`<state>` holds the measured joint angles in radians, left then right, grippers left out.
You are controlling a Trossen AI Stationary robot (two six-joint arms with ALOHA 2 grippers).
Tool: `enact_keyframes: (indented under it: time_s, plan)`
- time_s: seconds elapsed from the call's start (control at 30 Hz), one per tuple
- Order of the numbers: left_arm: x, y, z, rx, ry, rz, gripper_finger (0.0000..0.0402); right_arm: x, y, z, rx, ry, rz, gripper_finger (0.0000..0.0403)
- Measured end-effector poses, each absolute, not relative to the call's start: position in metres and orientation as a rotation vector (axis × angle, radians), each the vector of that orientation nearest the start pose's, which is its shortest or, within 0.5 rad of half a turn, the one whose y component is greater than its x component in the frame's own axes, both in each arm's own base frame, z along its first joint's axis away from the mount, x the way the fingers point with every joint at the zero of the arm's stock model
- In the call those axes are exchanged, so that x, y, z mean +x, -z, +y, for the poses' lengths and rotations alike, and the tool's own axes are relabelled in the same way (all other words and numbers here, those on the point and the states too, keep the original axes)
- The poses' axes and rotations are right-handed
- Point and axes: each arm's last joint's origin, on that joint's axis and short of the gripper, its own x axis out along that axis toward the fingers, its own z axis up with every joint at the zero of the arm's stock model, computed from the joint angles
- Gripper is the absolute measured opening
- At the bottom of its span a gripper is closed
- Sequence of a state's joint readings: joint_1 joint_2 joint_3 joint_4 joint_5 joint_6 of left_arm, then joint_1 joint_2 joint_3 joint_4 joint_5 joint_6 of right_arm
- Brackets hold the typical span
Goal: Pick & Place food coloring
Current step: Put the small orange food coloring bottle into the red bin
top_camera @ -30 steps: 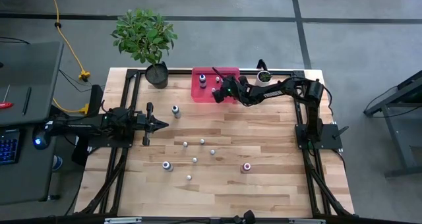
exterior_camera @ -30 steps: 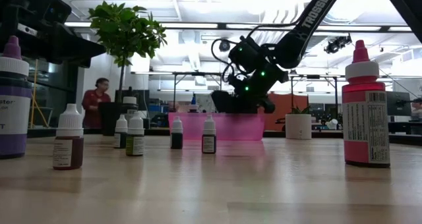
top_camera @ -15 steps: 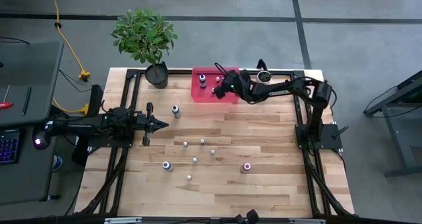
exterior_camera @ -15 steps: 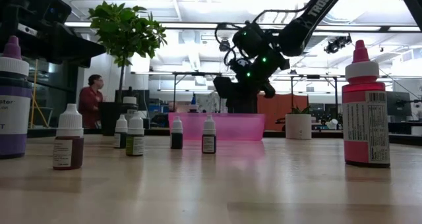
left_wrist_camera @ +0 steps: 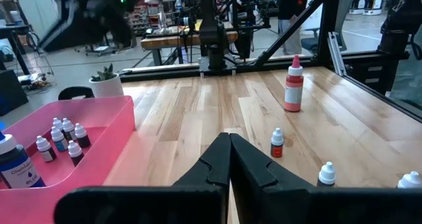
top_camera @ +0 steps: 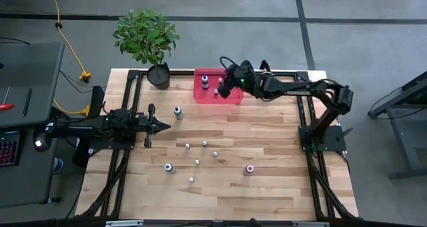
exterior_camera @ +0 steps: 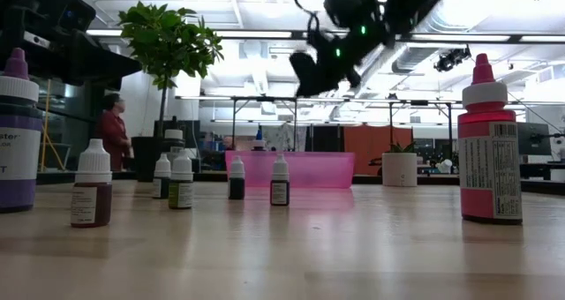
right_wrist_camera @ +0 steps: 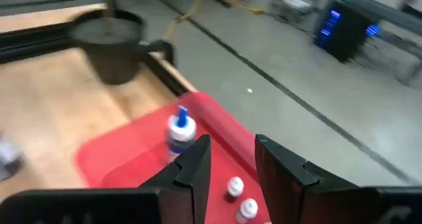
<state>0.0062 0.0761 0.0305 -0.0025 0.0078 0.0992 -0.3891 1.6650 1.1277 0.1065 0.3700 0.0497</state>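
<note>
Food coloring bottles (top_camera: 197,162) are standing scattered over the wooden table (top_camera: 267,187), well away from the pink bin (top_camera: 207,95) at its far edge, while a few, among them a blue-capped bottle (right_wrist_camera: 180,128), are already sitting inside the bin. The right gripper (top_camera: 223,88) is hanging high above the bin, its fingers (right_wrist_camera: 195,163) standing a little apart with nothing between them. The left gripper (left_wrist_camera: 229,159) is waiting low over the table on the side of the bin where the big plant (top_camera: 145,35) stands, its jaws pressed together. My worry is the trip back: the loose bottles are tiny, narrow and top-heavy, so a finger coming down off-centre is likely to be tipping one and sending it rolling. Several are standing close together near the middle of the table, and reaching for one risks knocking its neighbour. The pink bottle (top_camera: 249,168) and the purple-capped bottle (top_camera: 169,167) are wider, but the jaws open wide enough to straddle their narrow caps. Beside the bin a small white plant pot (top_camera: 267,77) is sitting close under the right arm, and a low swing could be clipping it. Beyond the table a person (exterior_camera: 110,132) is standing well clear.
</note>
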Motion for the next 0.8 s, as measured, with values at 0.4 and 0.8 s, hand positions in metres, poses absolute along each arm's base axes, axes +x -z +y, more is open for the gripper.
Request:
enact_keyframes:
  time_s: [0.4, 0.8]
  plan:
    - [0.101, -0.168, 0.0, 0.099, 0.004, 0.048, 0.0, 0.355, -0.334, -0.126, -0.079, 0.397, 0.602, 0.0108]
    - [0.101, -0.168, 0.0, 0.099, 0.004, 0.048, 0.0, 0.371, -0.376, -0.08, -0.199, 0.183, 0.78, 0.0108]
